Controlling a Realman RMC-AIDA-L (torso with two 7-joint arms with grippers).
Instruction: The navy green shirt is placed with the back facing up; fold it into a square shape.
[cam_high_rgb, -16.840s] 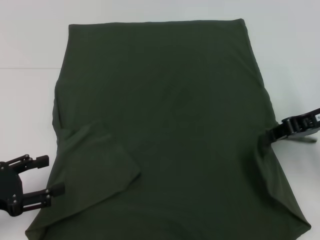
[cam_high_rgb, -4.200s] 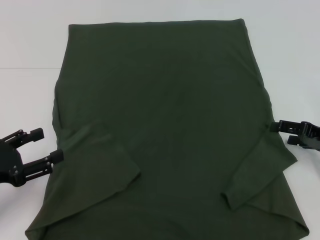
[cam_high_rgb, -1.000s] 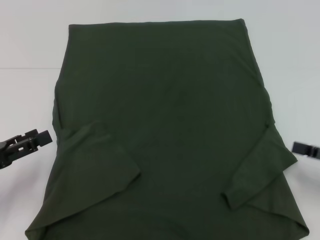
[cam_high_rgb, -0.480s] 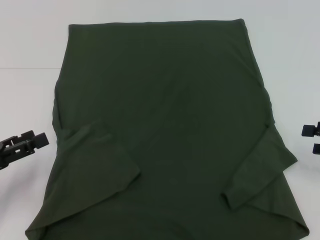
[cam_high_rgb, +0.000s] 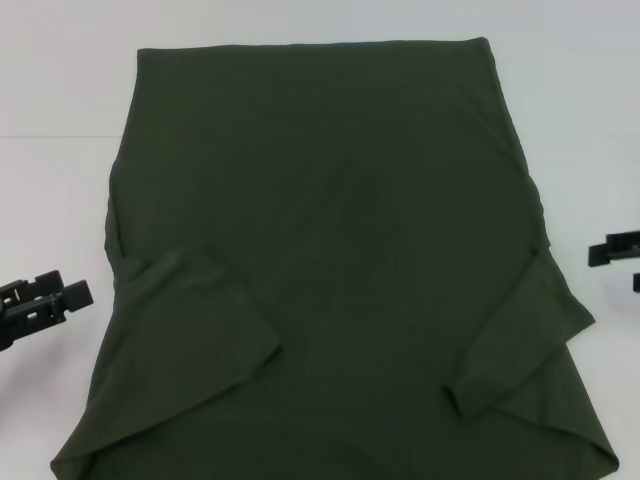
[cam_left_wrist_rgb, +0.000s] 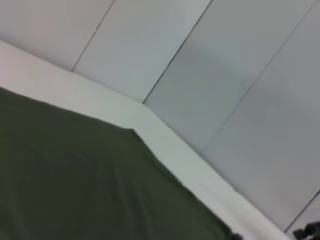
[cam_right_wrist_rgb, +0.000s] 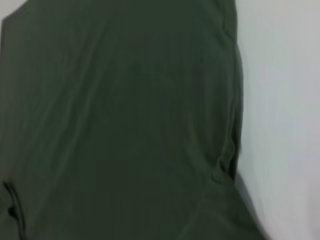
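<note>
The navy green shirt (cam_high_rgb: 320, 260) lay flat across our white table (cam_high_rgb: 60, 80), plain side up, both sleeves folded inward — our left gripper (cam_high_rgb: 45, 300) and right gripper (cam_high_rgb: 622, 262) flanked it, empty; the right was open, and we could not tell the left's opening.

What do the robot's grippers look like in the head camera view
Both are black. The left gripper has blocky, angular fingers with pale notches along their edges. The right gripper shows only squared black finger ends at the frame edge. No cables or markings are visible on either.
</note>
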